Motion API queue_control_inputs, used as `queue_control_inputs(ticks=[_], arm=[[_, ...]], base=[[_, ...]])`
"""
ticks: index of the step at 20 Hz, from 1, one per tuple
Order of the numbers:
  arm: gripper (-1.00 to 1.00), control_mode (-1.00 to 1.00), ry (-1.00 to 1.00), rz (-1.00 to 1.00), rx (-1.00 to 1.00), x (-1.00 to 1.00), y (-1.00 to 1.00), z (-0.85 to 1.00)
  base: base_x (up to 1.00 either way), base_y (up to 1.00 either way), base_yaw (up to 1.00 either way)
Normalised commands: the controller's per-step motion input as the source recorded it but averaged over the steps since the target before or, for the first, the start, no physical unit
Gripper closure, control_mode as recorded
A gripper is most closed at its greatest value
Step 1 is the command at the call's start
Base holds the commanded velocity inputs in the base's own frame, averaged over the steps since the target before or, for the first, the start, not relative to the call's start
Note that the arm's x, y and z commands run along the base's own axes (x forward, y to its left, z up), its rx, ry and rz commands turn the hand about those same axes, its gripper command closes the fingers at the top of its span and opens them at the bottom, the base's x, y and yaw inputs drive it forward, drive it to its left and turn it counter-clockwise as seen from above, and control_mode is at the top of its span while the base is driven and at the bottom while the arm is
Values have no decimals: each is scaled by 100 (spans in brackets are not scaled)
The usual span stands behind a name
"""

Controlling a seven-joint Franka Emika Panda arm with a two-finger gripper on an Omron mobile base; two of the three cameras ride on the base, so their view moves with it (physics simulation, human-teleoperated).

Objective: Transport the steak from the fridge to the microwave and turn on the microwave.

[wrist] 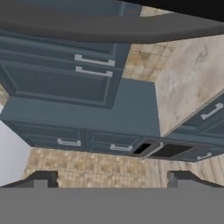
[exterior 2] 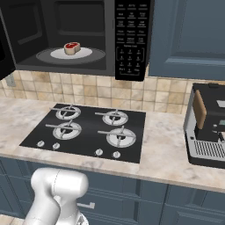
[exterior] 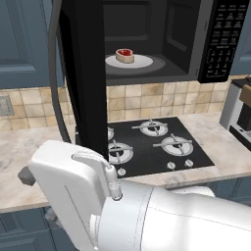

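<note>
The microwave [exterior: 223, 39] [exterior 2: 129, 39] hangs above the stove with its door [exterior: 88, 73] swung wide open to the left. Inside, the steak [exterior: 124, 55] [exterior 2: 72, 47], red with a pale fat rim, lies on a white plate [exterior: 144, 62] [exterior 2: 85, 54] on the turntable. My gripper [wrist: 112, 179] is open with nothing between its fingers. It looks past a dark bar [wrist: 109, 26] at blue-grey cabinet drawers [wrist: 61, 83] and a tiled floor. The fridge is out of view.
A black four-burner stovetop [exterior: 152, 144] [exterior 2: 88, 129] sits in the marble counter [exterior: 24, 147] [exterior 2: 167, 149] below the microwave. A coffee machine [exterior 2: 208, 127] [exterior: 240, 112] stands on the counter at the right. My white arm fills the lower left base view.
</note>
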Motion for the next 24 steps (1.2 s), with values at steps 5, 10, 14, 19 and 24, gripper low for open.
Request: queue_control_inputs(ticks=[5,10,14,19,24], arm=[[-100,-100,0,-8,0,23,11,17],[-100,-100,0,-8,0,26,1,17],[-100,-100,0,-8,0,18,8,8],[-100,-100,0,-12,0,14,-1,5],[-100,-100,0,-16,1,13,-5,5]], base=[[0,0,0],[0,0,0],[0,0,0],[0,0,0],[0,0,0]])
